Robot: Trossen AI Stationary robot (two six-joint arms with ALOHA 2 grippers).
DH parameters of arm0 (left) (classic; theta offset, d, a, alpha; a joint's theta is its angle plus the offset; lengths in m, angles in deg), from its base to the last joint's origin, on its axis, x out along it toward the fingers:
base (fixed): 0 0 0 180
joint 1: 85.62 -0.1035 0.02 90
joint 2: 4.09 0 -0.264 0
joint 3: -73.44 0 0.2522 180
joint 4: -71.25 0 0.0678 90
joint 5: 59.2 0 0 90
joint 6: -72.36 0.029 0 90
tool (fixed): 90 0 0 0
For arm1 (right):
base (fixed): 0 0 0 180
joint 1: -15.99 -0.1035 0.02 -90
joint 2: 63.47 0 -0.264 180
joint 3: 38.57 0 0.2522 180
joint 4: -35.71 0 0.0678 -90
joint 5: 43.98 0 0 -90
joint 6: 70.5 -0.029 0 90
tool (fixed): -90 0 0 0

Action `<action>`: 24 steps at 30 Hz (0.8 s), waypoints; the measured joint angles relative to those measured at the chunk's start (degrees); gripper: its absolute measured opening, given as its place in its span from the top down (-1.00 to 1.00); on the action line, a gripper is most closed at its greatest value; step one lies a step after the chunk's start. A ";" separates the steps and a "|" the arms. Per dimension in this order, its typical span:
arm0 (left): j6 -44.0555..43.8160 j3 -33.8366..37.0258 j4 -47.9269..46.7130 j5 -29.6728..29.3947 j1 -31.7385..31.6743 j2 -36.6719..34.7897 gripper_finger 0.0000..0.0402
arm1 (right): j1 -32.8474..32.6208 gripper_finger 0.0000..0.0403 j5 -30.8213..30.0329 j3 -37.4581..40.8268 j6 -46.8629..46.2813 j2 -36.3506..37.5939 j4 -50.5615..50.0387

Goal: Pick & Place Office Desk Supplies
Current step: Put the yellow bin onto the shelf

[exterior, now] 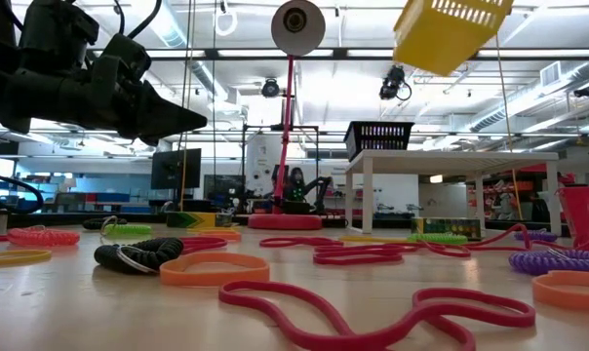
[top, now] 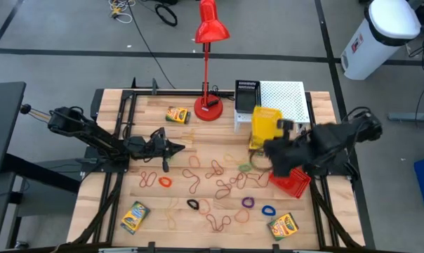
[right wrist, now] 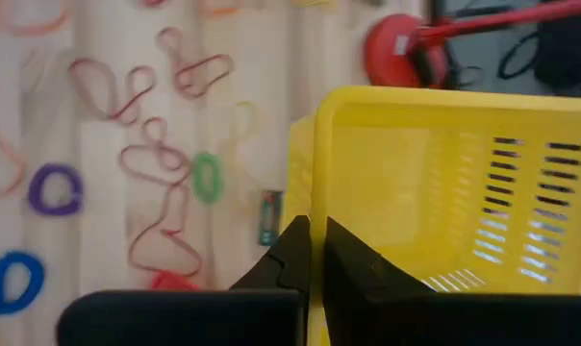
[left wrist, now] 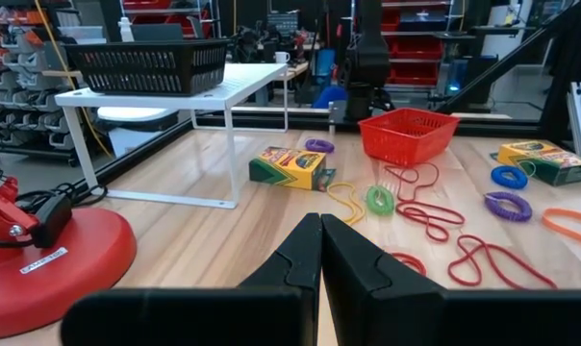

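My right gripper [top: 269, 147] is shut on the yellow mesh bin [top: 265, 125], which hangs tilted high above the table in the low view [exterior: 452, 31]. My left gripper [top: 178, 147] is shut and empty above the table's left middle; it also shows in the low view [exterior: 182, 119]. The black bin [top: 246, 95] stands on a white shelf [top: 286, 100]. The red bin [top: 290, 183] rests on the table below my right arm. Crayon boxes [top: 177, 114] [top: 135, 216] [top: 283, 226] and several coloured rubber bands [top: 215, 184] lie flat on the table. My right gripper pinches the yellow bin's top rim at one side wall [right wrist: 316, 183], one finger [right wrist: 353, 264] inside the bin and one outside. The fingers slant down from the table's right side. The bin is lifted clear of the table and hangs tilted.
A tall red desk lamp stands on its round base [top: 207, 110] at the table's far middle. Another crayon box [left wrist: 290, 165] lies by the white shelf's leg. Black frame rails run along the table's left and right sides.
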 joint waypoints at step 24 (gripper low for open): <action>0.00 0.01 -0.07 0.01 -0.02 0.01 0.91 | 35.36 0.90 1.72 21.03 25.54 8.30 4.57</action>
